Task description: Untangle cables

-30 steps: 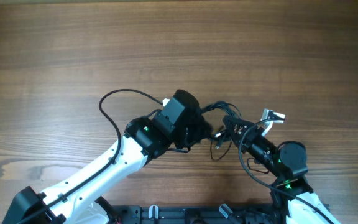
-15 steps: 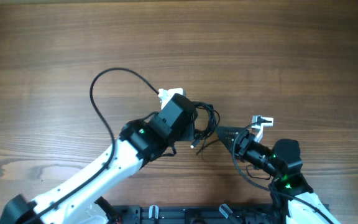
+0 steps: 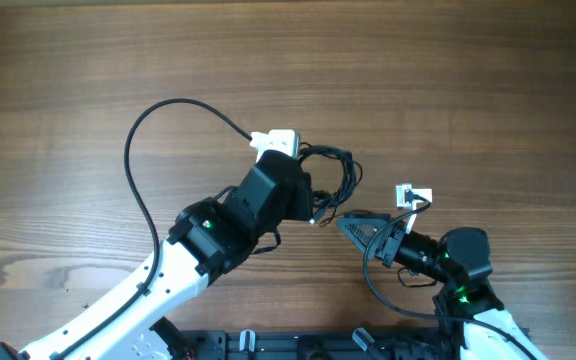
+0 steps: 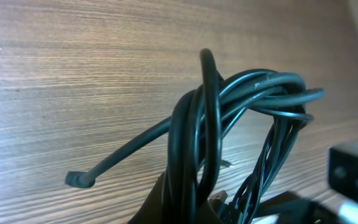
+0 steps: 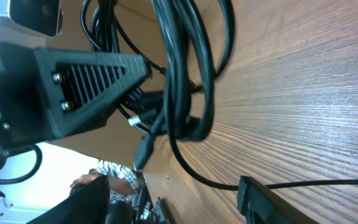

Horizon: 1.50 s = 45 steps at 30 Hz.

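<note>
Black cables (image 4: 194, 124) bunch mid-frame, clamped in the left jaws. Right jaws gape empty beside them; left arm (image 3: 158, 275) and right arm (image 3: 463, 255) slant inward.

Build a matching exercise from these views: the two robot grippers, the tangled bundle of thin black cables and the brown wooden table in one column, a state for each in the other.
Things
1. left gripper
2. right gripper
3. tangled bundle of thin black cables
4. brown wooden table

States
A. open, gripping nothing
B. streaked wood grain
C. shut on the bundle
D. looped and knotted, clamped by one gripper

Pairs: 1-C, 2-A, 3-D, 4-B
</note>
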Tool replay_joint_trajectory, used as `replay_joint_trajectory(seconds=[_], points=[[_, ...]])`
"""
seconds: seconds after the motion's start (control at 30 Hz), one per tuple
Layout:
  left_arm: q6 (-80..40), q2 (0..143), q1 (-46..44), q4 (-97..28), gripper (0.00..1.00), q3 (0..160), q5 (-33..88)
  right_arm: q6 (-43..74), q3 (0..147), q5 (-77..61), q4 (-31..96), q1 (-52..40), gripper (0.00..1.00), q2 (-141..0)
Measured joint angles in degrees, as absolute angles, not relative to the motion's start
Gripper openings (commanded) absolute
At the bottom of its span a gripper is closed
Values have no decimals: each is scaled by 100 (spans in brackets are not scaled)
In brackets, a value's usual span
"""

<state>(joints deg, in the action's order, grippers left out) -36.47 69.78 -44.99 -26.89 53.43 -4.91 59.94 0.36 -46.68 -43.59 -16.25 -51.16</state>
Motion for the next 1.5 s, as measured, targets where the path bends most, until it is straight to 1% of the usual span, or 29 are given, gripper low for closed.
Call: replay_joint_trajectory(seconds=[0.13, 0.27, 0.3, 0.33, 0.4, 0.47, 0.53, 0.6, 0.7, 0.77, 1.0, 1.13, 1.2, 1.3, 1.33, 1.43, 1.5], points=[[-4130, 6980, -4506, -2611, 4, 5343, -491, 6344, 36, -4659, -4381, -1625, 69, -5116], [-4307, 7032, -4676, -2368, 4, 5343, -489, 6637, 36, -4515, -4388, -1625, 68, -5116], [-4324, 7032, -4720, -2316, 4, 5343, -491, 6665, 36, -4491, -4401, -1625, 65, -5116], [-4335, 7032, -4764, -2250, 4, 5343, -489, 6681, 34, -4471, -4418, -1625, 50, -5116], [-4364, 7032, -4807, -2217, 4, 5343, -491, 6735, 36, -4453, -4447, -1625, 36, -5116], [-4368, 7050, -4807, -2217, 4, 5343, -493, 6779, 34, -4453, -4591, -1625, 19, -5118], [-4370, 7094, -4807, -2220, 4, 5343, -491, 6790, 34, -4451, -4829, -1625, 14, -5120], [-4379, 7164, -4807, -2206, 4, 5343, -491, 6976, 36, -4451, -5216, -1625, 12, -5118], [-4386, 7349, -4807, -2200, 4, 5343, -471, 7118, 36, -4447, -5693, -1625, 11, -5116], [-4383, 7461, -4847, -2200, 4, 5343, -419, 7183, 36, -4348, -5747, -1625, 11, -5116], [-4272, 7511, -5140, -2211, 4, 5343, -222, 7199, 36, -3778, -5293, -1625, 11, -5116], [-3962, 7511, -5164, -2233, 4, 5343, 150, 7199, 36, -3376, -4689, -1632, 11, -5116], [-3723, 7511, -5166, -2311, 4, 5343, 355, 7194, 36, -3162, -4294, -1632, 14, -5118], [-3463, 7496, -5166, -2445, 4, 5343, 576, 7150, 36, -2954, -3968, -1636, 21, -5116], [-3378, 7470, -5166, -2445, 4, 5343, 663, 7142, 36, -2941, -3951, -1638, 24, -5116], [-2982, 7321, -5164, -2342, 4, 5343, 1216, 7107, 36, -2956, -4040, -1675, 36, -5094], [-2899, 7303, -5164, -2307, 4, 5343, 1356, 7076, 40, -3004, -4097, -1684, 41, -5065]])
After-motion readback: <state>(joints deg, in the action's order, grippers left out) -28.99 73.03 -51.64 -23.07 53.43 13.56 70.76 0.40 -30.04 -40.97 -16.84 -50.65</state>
